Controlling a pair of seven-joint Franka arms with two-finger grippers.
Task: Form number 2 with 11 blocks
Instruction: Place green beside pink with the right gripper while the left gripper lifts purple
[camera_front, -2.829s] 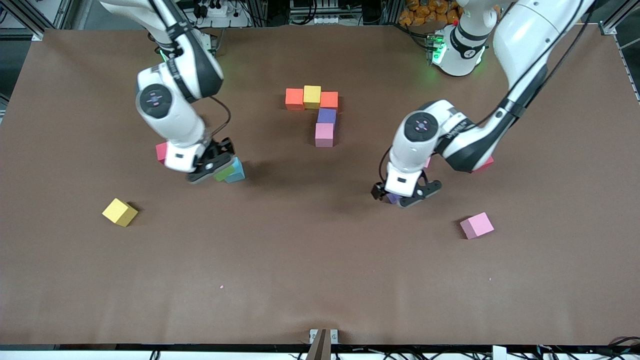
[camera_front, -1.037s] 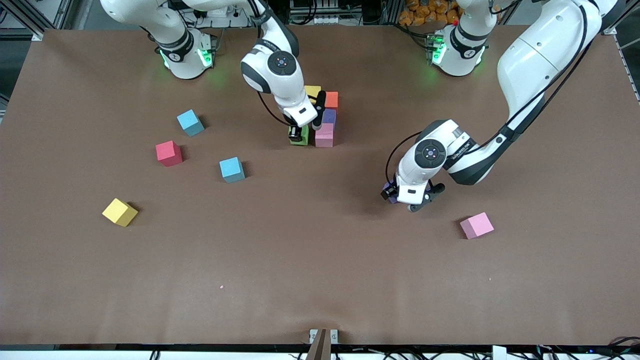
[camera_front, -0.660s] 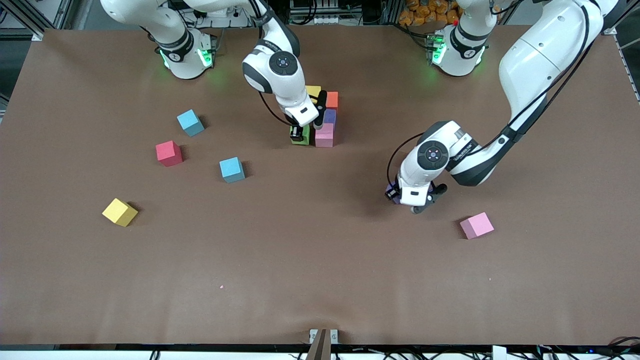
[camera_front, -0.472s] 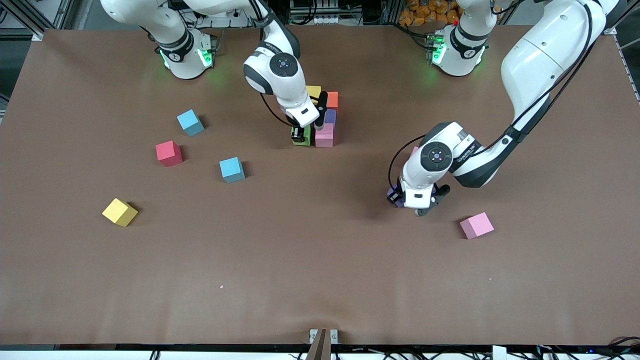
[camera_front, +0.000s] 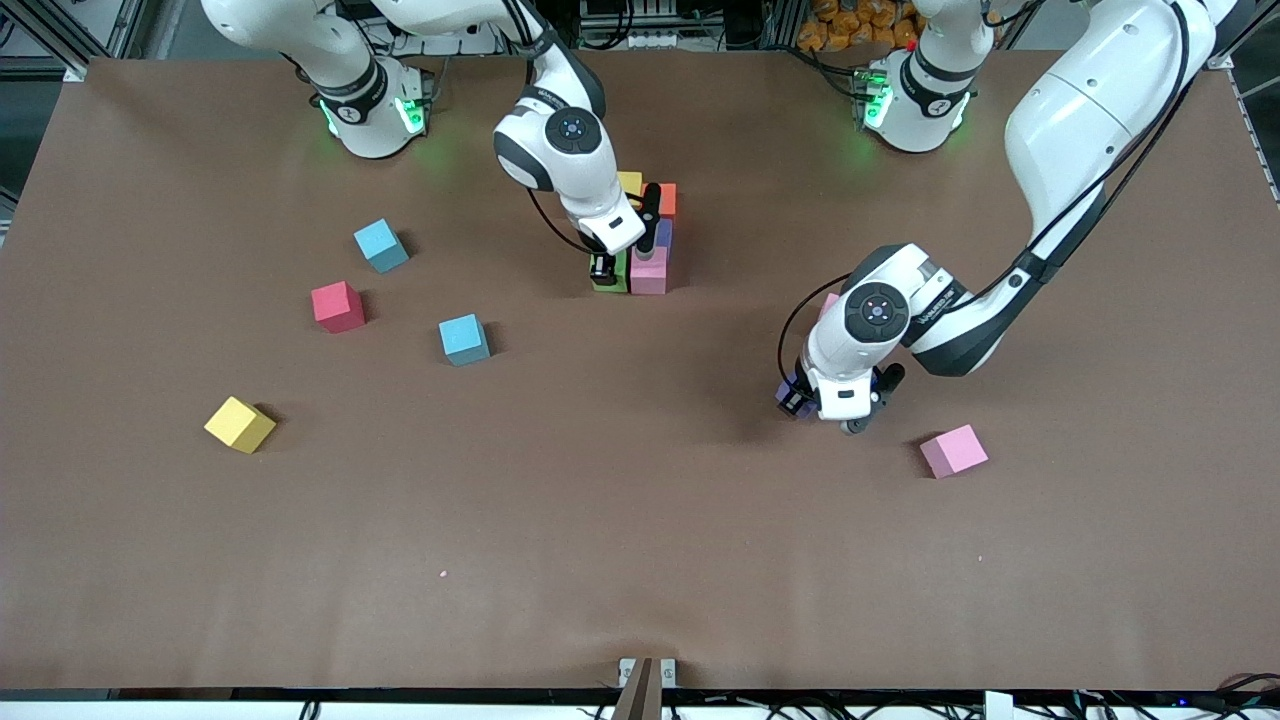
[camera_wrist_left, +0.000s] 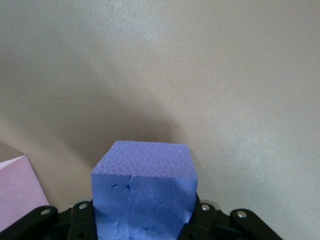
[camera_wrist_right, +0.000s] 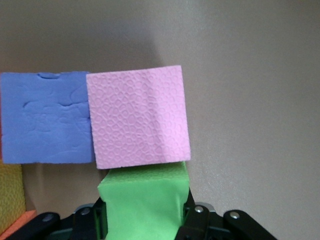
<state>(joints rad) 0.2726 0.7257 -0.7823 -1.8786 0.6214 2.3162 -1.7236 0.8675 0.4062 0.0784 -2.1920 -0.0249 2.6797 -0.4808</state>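
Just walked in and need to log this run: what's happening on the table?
Two arms are building a digit from foam cubes. The right claw is shut on a green cube, setting it beside the pink cube at the unfinished figure. The left claw, toward the left arm's end of the table, is shut on a purple cube. Yellow, red, two blue and another pink cube lie loose.

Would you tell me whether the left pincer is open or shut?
Shut: the left pincer clamps the purple foam cube between its fingers.
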